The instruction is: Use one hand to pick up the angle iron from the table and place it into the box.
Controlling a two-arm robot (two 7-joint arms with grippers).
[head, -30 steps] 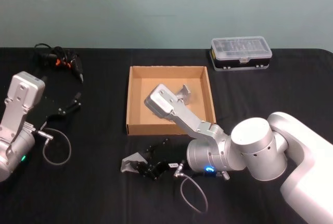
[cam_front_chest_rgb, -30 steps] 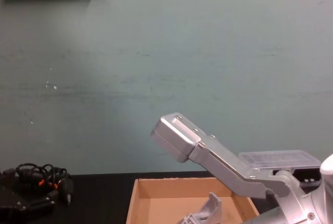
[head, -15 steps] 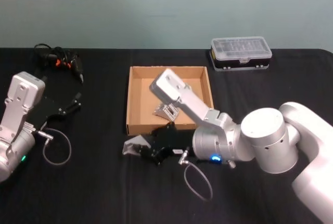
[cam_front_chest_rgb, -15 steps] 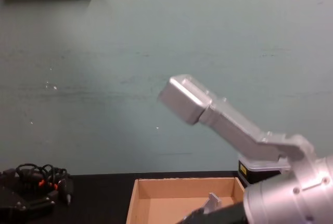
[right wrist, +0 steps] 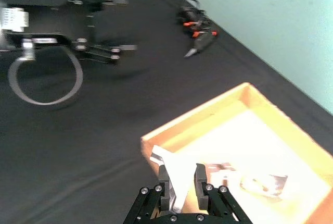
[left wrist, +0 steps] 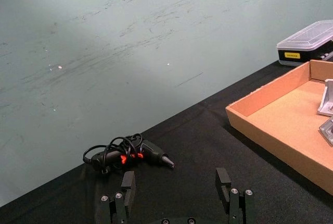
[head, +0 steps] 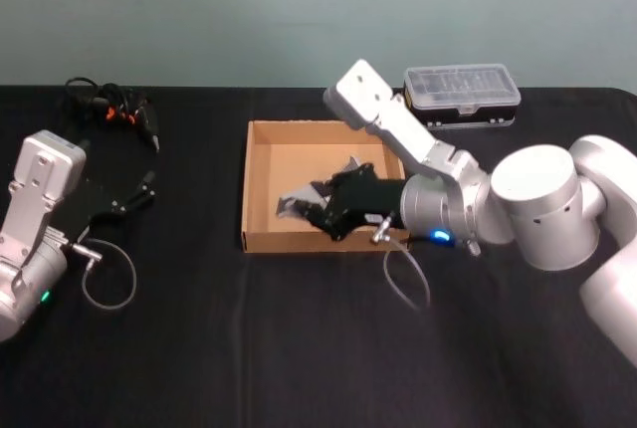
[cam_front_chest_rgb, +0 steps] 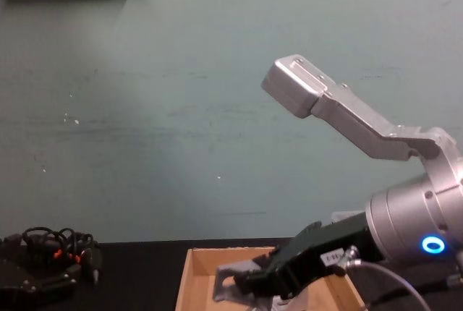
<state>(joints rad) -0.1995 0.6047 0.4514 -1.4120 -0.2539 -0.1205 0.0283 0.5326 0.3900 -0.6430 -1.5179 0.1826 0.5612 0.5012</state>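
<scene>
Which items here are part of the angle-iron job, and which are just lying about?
Job: angle iron held by the right hand over the box; a second angle iron already lying in the box.

Lying about: plastic case, cable bundle, left hand open, parked on the table.

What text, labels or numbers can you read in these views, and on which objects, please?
Yellow label on the black plastic case with clear lid: printed, too small to read.
White tag on the black right gripper: too blurred to read.
No other text visible.
</scene>
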